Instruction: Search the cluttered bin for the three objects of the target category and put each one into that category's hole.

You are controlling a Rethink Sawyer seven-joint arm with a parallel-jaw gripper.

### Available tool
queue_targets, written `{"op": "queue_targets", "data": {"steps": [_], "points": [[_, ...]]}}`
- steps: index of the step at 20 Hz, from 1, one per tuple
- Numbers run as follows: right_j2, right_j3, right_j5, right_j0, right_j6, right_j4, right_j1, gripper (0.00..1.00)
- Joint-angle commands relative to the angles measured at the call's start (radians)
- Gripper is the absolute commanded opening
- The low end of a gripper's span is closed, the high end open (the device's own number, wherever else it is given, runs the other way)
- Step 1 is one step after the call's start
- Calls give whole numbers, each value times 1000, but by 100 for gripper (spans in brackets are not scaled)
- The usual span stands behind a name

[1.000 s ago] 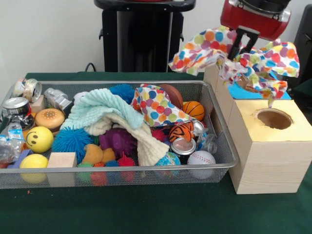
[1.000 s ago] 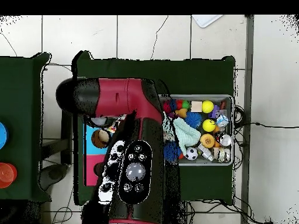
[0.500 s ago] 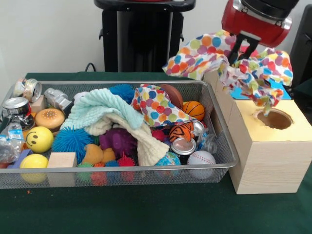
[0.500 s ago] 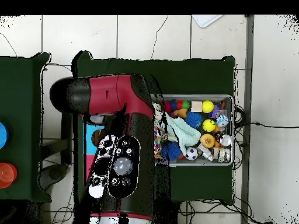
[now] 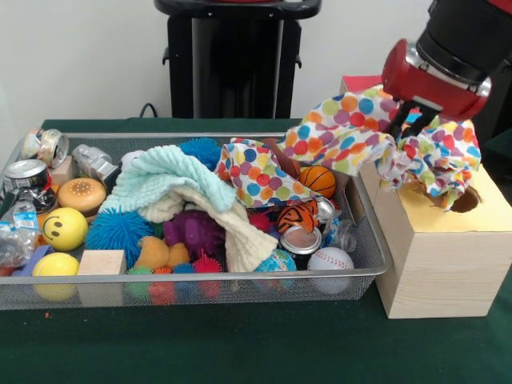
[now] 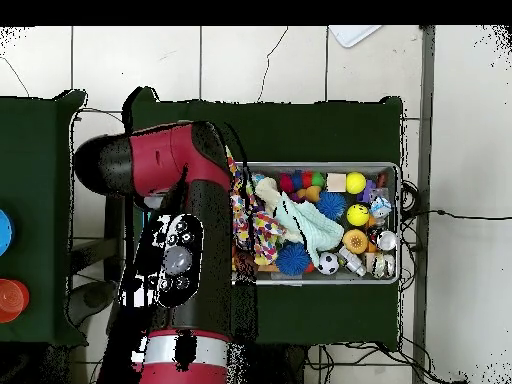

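Gripper: the gripper (image 5: 412, 128) pinches the polka-dot cloth (image 5: 376, 144), fingers closed on its bunched top
Cloth: hangs over the wooden box (image 5: 436, 256), draping the edge nearest the wire bin (image 5: 364, 240) and covering most of the round hole (image 5: 468, 200)
Change: a second ago the cloth hung higher and farther back, hole fully open; the arm has since come forward and down
Bin: a second polka-dot cloth (image 5: 256, 176) lies among the clutter
Writing: none readable
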Motion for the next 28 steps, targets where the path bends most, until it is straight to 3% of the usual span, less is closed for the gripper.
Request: {"op": "queue_targets", "data": {"steps": [1, 15, 22, 28], "points": [[-19, -45, -13, 17, 174, -66, 97, 0], [-109, -98, -47, 59, 218, -63, 120, 0], [-161, -165, -15, 78, 201, -65, 120, 0], [-201, -216, -38, 90, 243, -54, 141, 0]]}}
